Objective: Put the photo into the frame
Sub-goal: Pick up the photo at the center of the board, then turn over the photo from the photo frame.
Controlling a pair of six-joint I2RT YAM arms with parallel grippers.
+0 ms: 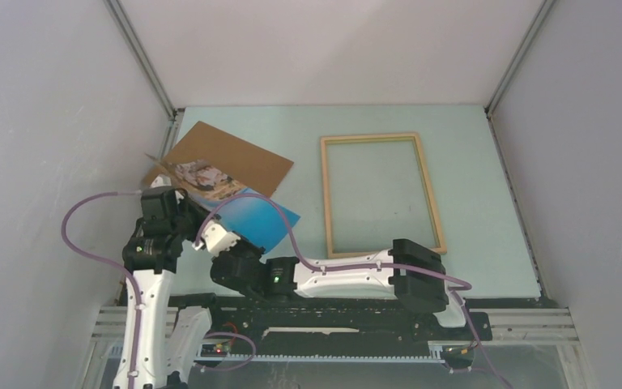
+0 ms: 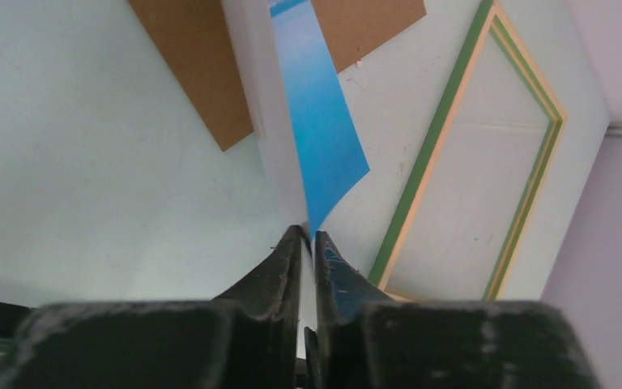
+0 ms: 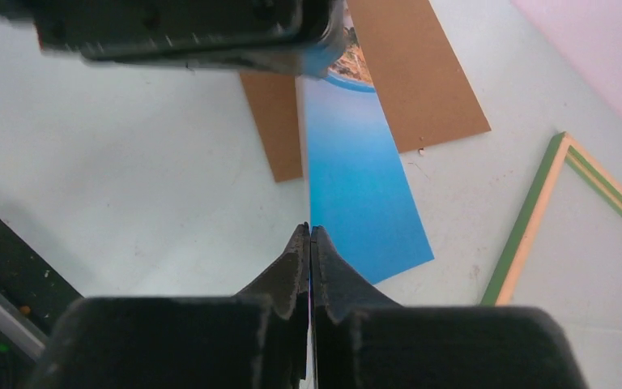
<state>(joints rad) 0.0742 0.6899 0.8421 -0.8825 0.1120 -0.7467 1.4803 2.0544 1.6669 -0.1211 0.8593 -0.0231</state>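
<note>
The photo (image 1: 251, 217), blue with a rocky scene at its far-left end, is held off the table, tilted, at the left. My left gripper (image 1: 180, 201) is nearly shut on the near edge of its blue part; in the left wrist view the sheet (image 2: 324, 121) runs edge-on between the near-closed fingertips of this gripper (image 2: 308, 237). My right gripper (image 1: 215, 235) is shut on the photo's near edge, and its wrist view shows the blue sheet (image 3: 356, 194) pinched in the gripper (image 3: 309, 228). The frame (image 1: 326, 194) lies flat to the right, wood side up, apart from both grippers.
A brown backing board (image 1: 235, 158) lies on the table behind and under the photo, also in the left wrist view (image 2: 202, 65) and the right wrist view (image 3: 421, 73). The frame's green and wood edge (image 2: 421, 170) shows right of the photo. Grey walls enclose the table.
</note>
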